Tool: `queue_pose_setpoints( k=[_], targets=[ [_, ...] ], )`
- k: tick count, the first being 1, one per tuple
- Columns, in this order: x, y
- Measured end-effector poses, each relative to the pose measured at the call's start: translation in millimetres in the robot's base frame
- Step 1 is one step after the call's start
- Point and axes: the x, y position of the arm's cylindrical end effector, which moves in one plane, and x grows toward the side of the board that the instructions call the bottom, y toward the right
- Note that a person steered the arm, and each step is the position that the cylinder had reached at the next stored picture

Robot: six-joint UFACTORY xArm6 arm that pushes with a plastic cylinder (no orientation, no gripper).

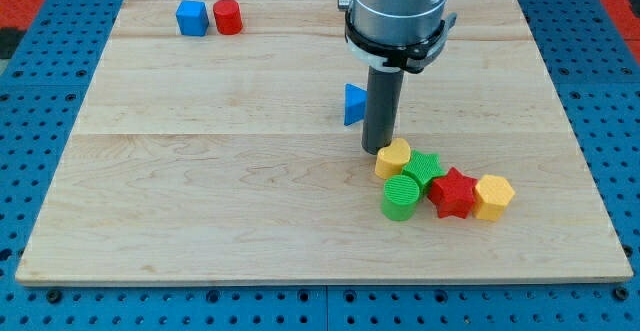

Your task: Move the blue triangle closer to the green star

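Green cylinder foremost | green star at its 1 o'clock | my tip near blue triangle, at its 5 o'clock | fingers: none, plain rod

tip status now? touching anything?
My tip: no gripper, holds nothing. It is just right of the blue triangle, upper left of the yellow heart; contact cannot be told.

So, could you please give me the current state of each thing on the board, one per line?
my tip: down on the board, just right of the blue triangle, beside the yellow heart
blue triangle: apart from the cluster
green star: in the cluster
yellow heart: touching green star
green cylinder: upright
red star: flat
yellow hexagon: flat
blue cube: beside red cylinder
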Motion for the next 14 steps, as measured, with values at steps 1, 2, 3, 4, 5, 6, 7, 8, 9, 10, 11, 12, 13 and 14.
queue_pose_setpoints(
  k=[1, 2, 3, 4, 5, 6, 7, 8, 9, 10, 11, 12, 13, 14],
  targets=[
    [2, 0],
    [6, 4],
    [-10, -6],
    [-14, -29],
    [-8, -73],
    [-50, -82],
    [-65, -48],
    [-42, -25],
    [-45, -16],
    [-70, -17],
    [-85, -9],
    [-93, 0],
    [-66, 9],
    [-29, 17]
  ],
)
